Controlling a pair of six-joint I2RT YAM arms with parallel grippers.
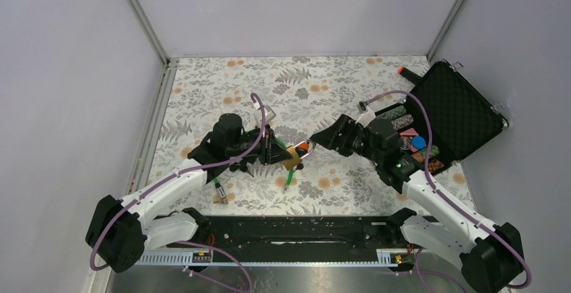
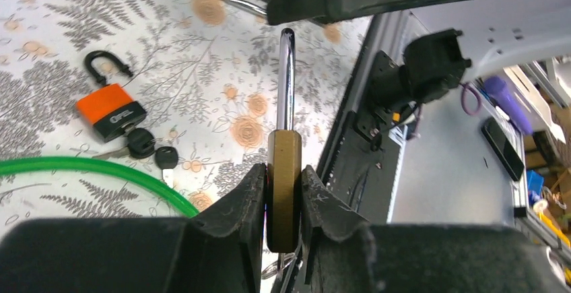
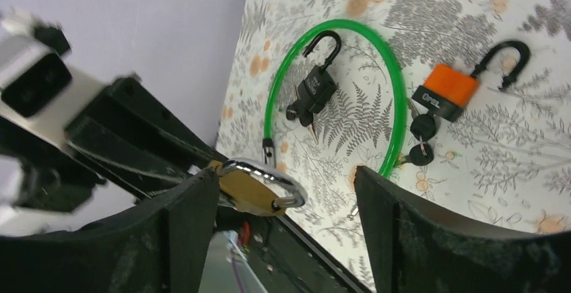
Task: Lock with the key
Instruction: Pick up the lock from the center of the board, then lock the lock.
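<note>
My left gripper [image 2: 283, 180] is shut on the body of a brass padlock [image 2: 284, 165] and holds it nearly flat above the table. Its chrome shackle [image 2: 287, 77] points away from the wrist. A key ring [image 2: 291, 267] hangs under the body; the key itself is hidden. In the top view, the left gripper [image 1: 281, 153] holds the padlock [image 1: 293, 155] mid-table. My right gripper [image 3: 286, 202] is open, its jaws wide apart on either side of the shackle [image 3: 269, 174], which looks closed. The right gripper [image 1: 314, 139] sits just right of the padlock.
An orange padlock [image 3: 446, 89] with black keys [image 3: 423, 128] lies on the floral cloth. A black padlock [image 3: 315, 87] lies inside a green cable loop [image 3: 392, 104]. An open black case [image 1: 458, 111] holding coloured items stands at the right.
</note>
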